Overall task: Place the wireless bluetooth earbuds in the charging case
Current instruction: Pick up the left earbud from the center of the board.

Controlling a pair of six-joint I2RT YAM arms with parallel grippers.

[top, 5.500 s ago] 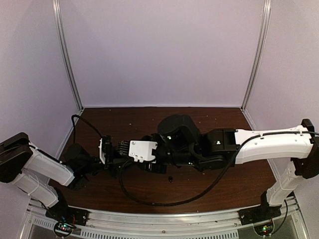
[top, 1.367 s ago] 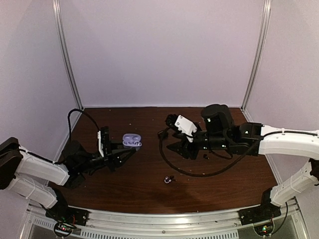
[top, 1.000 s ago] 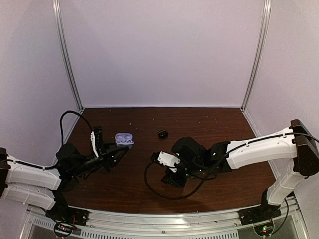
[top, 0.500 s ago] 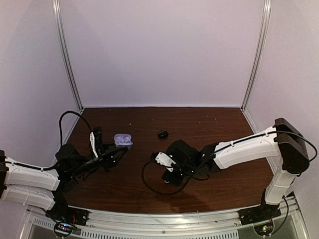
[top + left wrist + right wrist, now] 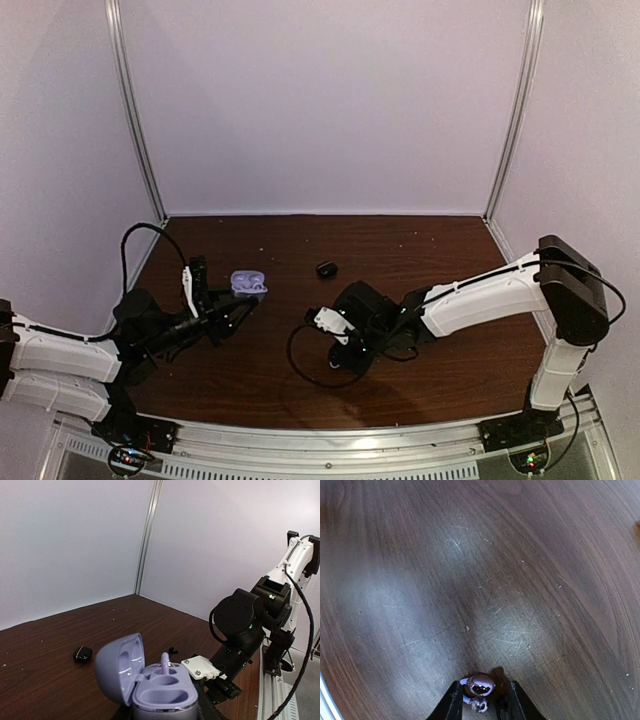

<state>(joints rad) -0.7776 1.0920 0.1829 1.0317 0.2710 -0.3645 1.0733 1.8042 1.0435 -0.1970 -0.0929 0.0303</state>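
Note:
My left gripper (image 5: 238, 298) is shut on the open lavender charging case (image 5: 248, 284) and holds it above the table's left side. In the left wrist view the case (image 5: 161, 692) has its lid (image 5: 119, 672) up, and one lavender earbud (image 5: 165, 663) stands in the far socket. My right gripper (image 5: 345, 356) points down at the table's near middle. In the right wrist view its fingertips (image 5: 453, 704) close on a shiny lavender earbud (image 5: 480, 686) lying on the wood. A small black earbud (image 5: 173, 650) lies on the table beyond the case.
A closed black case (image 5: 326, 268) lies on the wooden table (image 5: 430, 250) behind my right gripper, and it also shows in the left wrist view (image 5: 82, 653). My right arm's cable loops (image 5: 305, 368) on the table beside the gripper. Walls and metal posts enclose the table.
My right arm swung from beside my left gripper to the near middle and came down over the lavender earbud. My left arm drew the open case slightly left and has held still since.

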